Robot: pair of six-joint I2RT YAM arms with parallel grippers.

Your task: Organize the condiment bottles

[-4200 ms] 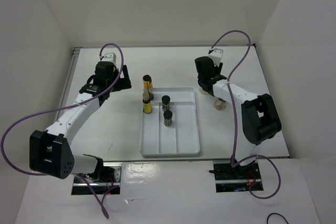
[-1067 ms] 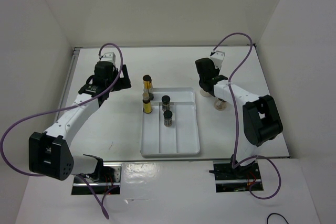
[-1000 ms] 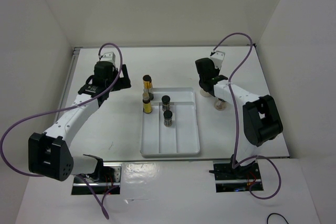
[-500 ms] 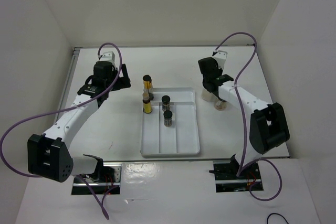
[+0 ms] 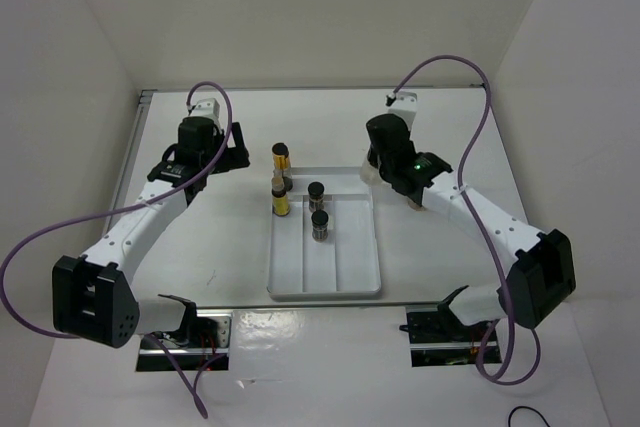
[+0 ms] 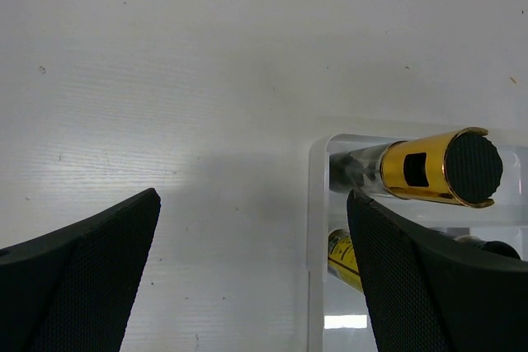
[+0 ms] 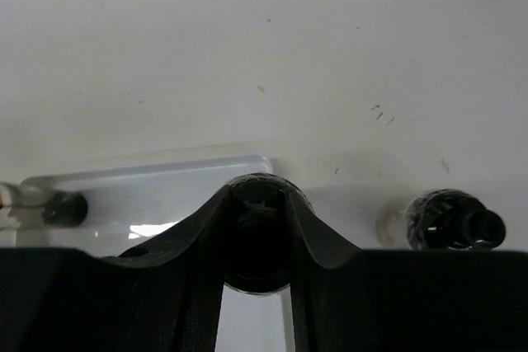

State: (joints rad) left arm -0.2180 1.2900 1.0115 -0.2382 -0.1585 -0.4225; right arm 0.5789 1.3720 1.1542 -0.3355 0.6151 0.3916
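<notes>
My right gripper (image 5: 378,163) is shut on a rounder pale black-capped bottle (image 5: 368,173) and holds it over the far right corner of the white tray (image 5: 345,277). In the right wrist view my gripper (image 7: 257,197) has its fingers closed round that bottle's cap (image 7: 257,241). The other pale bottle (image 5: 416,200) is on the table right of the tray; it also shows in the right wrist view (image 7: 441,220). Two slim yellow bottles (image 5: 281,155) (image 5: 279,198) and two dark jars (image 5: 316,193) (image 5: 320,224) stand at the tray's far left. My left gripper (image 5: 215,157) is open and empty, left of the black-capped yellow bottle (image 6: 437,166).
The tray's near half and right lane hold nothing. White walls close the table at the back and both sides. A purple cable loops off each arm. The tray's left rim (image 6: 316,204) lies between my left fingers in the left wrist view.
My right gripper has carried one pale bottle left from the table to the tray's far right corner. The other pale bottle stays on the table. The left arm has not moved.
</notes>
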